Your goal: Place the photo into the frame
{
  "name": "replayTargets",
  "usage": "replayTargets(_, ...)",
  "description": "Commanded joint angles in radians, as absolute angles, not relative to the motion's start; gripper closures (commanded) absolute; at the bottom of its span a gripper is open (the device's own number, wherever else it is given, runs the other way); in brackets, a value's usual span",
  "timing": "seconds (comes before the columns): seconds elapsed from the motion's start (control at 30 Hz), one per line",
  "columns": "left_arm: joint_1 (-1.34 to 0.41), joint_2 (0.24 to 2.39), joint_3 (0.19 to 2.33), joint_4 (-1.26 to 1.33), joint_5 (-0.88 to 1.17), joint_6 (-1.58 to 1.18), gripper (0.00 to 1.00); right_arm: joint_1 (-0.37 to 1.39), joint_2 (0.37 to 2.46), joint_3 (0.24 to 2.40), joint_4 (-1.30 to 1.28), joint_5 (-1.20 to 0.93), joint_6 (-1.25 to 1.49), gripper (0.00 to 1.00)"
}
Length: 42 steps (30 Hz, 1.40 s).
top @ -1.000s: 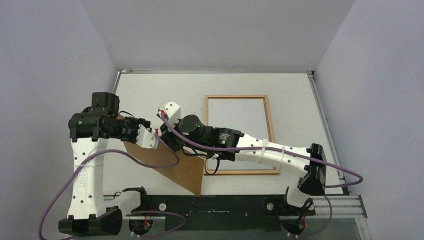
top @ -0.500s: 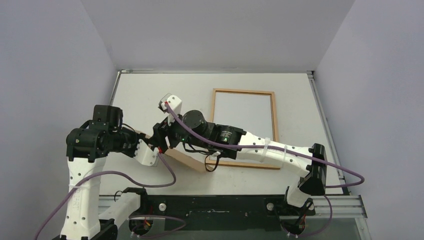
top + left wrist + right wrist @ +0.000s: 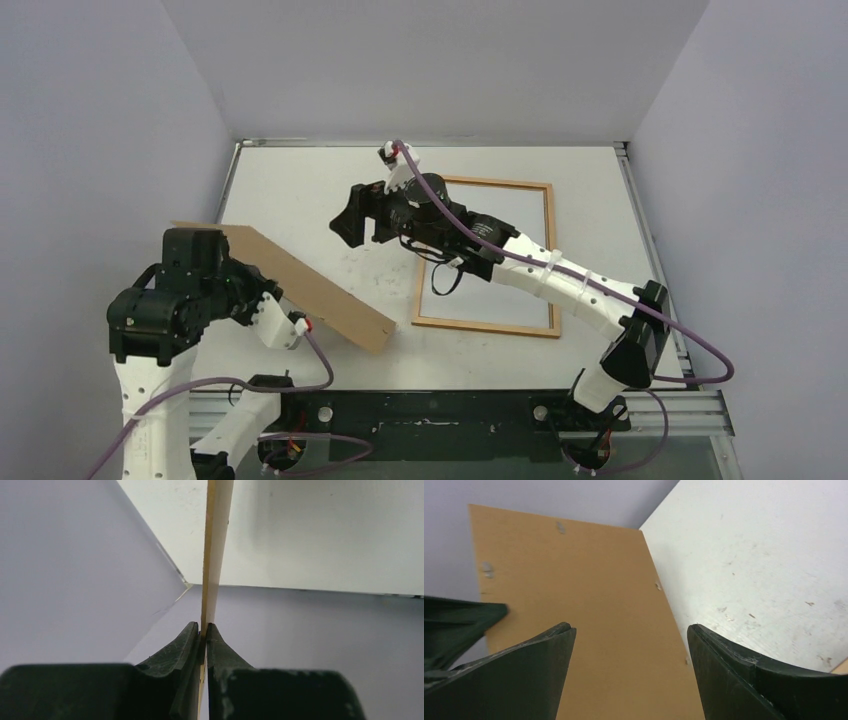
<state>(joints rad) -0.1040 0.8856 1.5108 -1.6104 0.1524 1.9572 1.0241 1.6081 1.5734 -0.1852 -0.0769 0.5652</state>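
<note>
Inspecting the left wrist view first: my left claw (image 3: 204, 629) is pinching shut on the thin edge of the brown backing board (image 3: 216, 540), with both fingertips pressing against its faces. The board is standing edge-on and running straight away from the camera, above the white table (image 3: 310, 530) and toward the corner where the grey walls are meeting. Moving to the right wrist view: my right claw (image 3: 630, 630) is standing wide, its two dark fingers (image 3: 539, 665) well apart and gripping nothing. Between them the board's flat brown face is showing, with small grey tabs (image 3: 487, 569) near its edges, and white table is lying to the right of it. Moving to the top view: my left arm is holding the board raised and tilted over the table's left side. My right arm is reaching across the frame (image 3: 485, 328), and its open claw is hovering over the table just left of the frame's far left corner, apart from the board. The frame is lying flat on the table, right of centre. A white rectangle (image 3: 485, 300) is filling its opening; I cannot tell whether that is the photo lying face down or bare table seen through the pane.
</note>
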Motion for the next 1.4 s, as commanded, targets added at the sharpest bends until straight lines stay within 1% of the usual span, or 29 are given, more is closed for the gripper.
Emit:
replayTargets(0.0, -0.109, 0.800, 1.580, -1.541, 0.198, 2.131, 1.00, 0.959, 1.554, 1.547, -0.160, -0.135, 0.605, 0.13)
replayTargets(0.1, -0.109, 0.695, 1.456, -1.345, 0.276, 2.228, 1.00, 0.907, 1.555, 1.538, -0.146, -0.204, 0.616, 0.08)
replayTargets(0.17, -0.109, 0.625, 1.355, -1.157, 0.357, 2.264, 1.00, 0.863, 1.549, 1.520, -0.125, -0.258, 0.627, 0.06)
replayTargets(0.27, -0.108, 0.567, 1.269, -0.998, 0.476, 2.296, 1.00, 0.778, 1.533, 1.466, -0.061, -0.364, 0.655, 0.03)
replayTargets(0.37, -0.110, 0.502, 1.146, -0.729, 0.627, 2.274, 1.00, 0.693, 1.521, 1.414, -0.010, -0.462, 0.682, 0.00)
replayTargets(0.5, -0.110, 0.446, 0.982, -0.361, 0.744, 2.232, 1.00, 0.589, 1.506, 1.351, 0.056, -0.569, 0.712, 0.00)
replayTargets(0.57, -0.110, 0.437, 0.935, -0.226, 0.785, 2.196, 1.00, 0.531, 1.501, 1.310, 0.099, -0.629, 0.742, 0.00)
replayTargets(0.67, -0.109, 0.436, 0.900, -0.104, 0.824, 2.157, 1.00, 0.468, 1.495, 1.261, 0.172, -0.721, 0.802, 0.00)
replayTargets(0.83, -0.109, 0.432, 0.878, -0.031, 0.849, 2.134, 1.00, 0.412, 1.480, 1.195, 0.352, -0.851, 0.921, 0.01)
replayTargets(1.0, -0.109, 0.427, 0.864, 0.012, 0.855, 2.104, 1.00, 0.396, 1.521, 1.128, 0.754, -1.005, 1.185, 0.10)
replayTargets(1.13, -0.109, 0.417, 0.852, 0.028, 0.845, 2.085, 1.00, 0.392, 1.547, 1.126, 0.940, -1.059, 1.330, 0.21)
replayTargets(1.23, -0.109, 0.410, 0.844, 0.025, 0.843, 2.073, 1.00, 0.391, 1.546, 1.138, 1.022, -1.083, 1.380, 0.33)
replayTargets(1.3, -0.109, 0.408, 0.843, 0.012, 0.841, 2.070, 1.00, 0.390, 1.538, 1.151, 1.034, -1.098, 1.389, 0.44)
replayTargets(1.37, -0.109, 0.409, 0.837, 0.010, 0.834, 2.062, 1.00, 0.388, 1.522, 1.158, 1.033, -1.116, 1.390, 0.53)
